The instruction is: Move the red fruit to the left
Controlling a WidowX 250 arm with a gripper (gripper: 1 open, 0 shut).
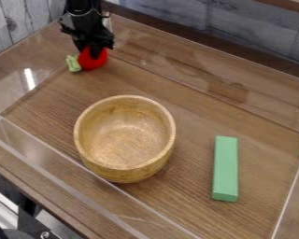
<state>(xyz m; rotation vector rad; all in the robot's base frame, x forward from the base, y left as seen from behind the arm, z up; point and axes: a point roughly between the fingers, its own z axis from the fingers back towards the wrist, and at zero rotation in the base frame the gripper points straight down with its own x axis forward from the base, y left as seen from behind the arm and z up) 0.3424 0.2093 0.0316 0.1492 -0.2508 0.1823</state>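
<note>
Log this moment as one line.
hand: shut on red fruit | place: far-left of table | wooden bowl: empty

A brown wood-grain table top (227, 103) with a smooth, faintly sheened finish is seen, bright reflections being carried along its far part. It is enclosed by clear, glossy walls (15, 70) that look like acrylic or glass. The bowl (124, 138) is made of pale wood, its grain plainly shown inside, with a smooth satin surface. The green block (224, 168) looks matt and uniform, like painted wood or plastic. The red fruit (92, 57) appears as glossy plastic, and the gripper (90, 39) as matt black plastic or metal.
</note>
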